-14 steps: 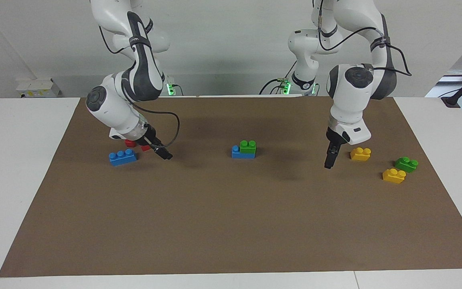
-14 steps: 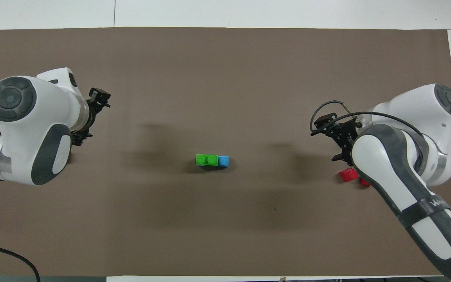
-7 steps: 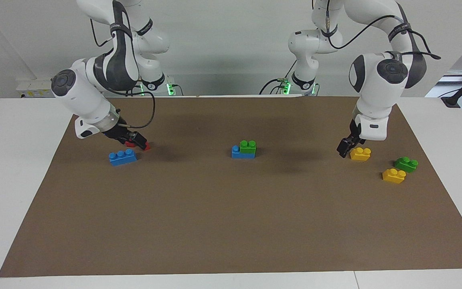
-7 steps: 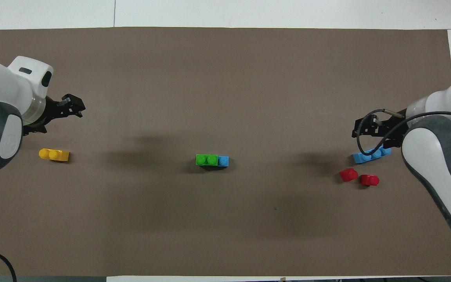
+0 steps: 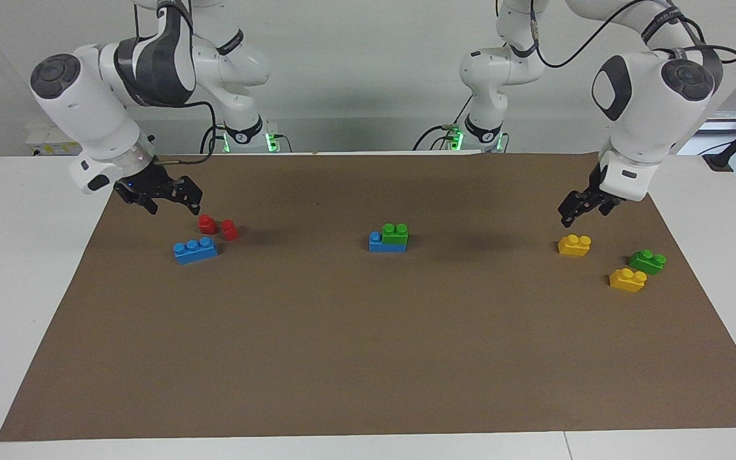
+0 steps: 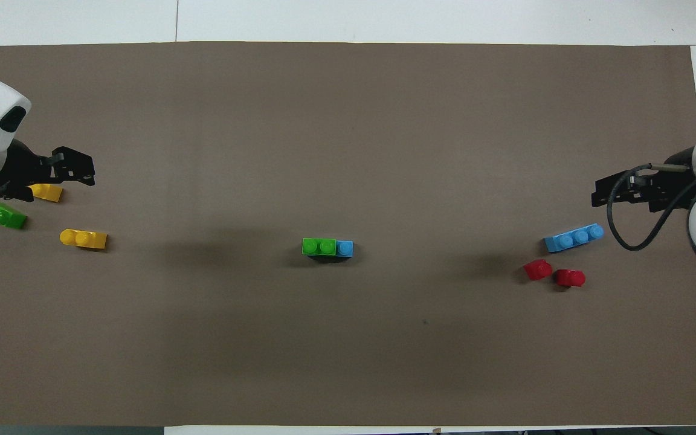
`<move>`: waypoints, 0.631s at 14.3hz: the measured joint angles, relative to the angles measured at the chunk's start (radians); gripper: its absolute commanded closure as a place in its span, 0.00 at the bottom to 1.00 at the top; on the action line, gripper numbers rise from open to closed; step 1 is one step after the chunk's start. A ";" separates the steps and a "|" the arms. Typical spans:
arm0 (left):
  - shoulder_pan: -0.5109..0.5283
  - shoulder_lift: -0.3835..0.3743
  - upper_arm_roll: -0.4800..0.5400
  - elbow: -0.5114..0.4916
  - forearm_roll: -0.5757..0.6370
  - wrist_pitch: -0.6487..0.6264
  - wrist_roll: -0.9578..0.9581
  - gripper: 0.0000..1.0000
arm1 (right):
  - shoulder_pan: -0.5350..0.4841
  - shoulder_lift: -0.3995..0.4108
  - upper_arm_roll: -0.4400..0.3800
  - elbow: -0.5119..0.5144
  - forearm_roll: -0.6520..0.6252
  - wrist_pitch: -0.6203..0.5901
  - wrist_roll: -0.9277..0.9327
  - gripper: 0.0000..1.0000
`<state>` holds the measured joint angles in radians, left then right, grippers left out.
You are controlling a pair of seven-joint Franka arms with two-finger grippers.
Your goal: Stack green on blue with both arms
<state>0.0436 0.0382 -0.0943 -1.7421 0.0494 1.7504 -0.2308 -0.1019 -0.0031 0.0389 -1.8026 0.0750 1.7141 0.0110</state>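
A green brick [image 5: 395,234] sits on a blue brick [image 5: 377,243] at the mat's centre, covering two of its studs; the stack shows in the overhead view too, green [image 6: 318,246] on blue [image 6: 344,248]. A second blue brick [image 5: 195,250] lies at the right arm's end. A second green brick [image 5: 647,261] lies at the left arm's end. My right gripper [image 5: 192,195] hangs open and empty above the mat beside the red pieces. My left gripper [image 5: 569,214] hangs open and empty over the mat by a yellow brick.
Two small red pieces [image 5: 207,224] [image 5: 230,230] lie beside the second blue brick, nearer to the robots. Two yellow bricks [image 5: 574,245] [image 5: 627,280] lie near the second green brick. The brown mat [image 5: 368,358] covers the white table.
Both arms have risen and drawn back from the centre toward their own ends of the table. The bricks have not moved.
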 measured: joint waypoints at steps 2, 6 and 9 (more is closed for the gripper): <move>0.000 -0.012 -0.005 0.044 -0.014 -0.078 0.054 0.00 | -0.008 0.000 -0.001 0.040 0.000 -0.041 -0.049 0.00; 0.000 -0.014 -0.006 0.092 -0.031 -0.137 0.118 0.00 | -0.020 -0.001 -0.008 0.075 0.000 -0.051 -0.075 0.00; 0.000 -0.014 -0.006 0.122 -0.039 -0.169 0.128 0.00 | -0.022 -0.001 -0.008 0.107 -0.001 -0.051 -0.075 0.00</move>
<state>0.0435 0.0243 -0.1008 -1.6200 0.0100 1.5814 -0.1030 -0.1241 -0.0042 0.0304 -1.6954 0.0742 1.6628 -0.0640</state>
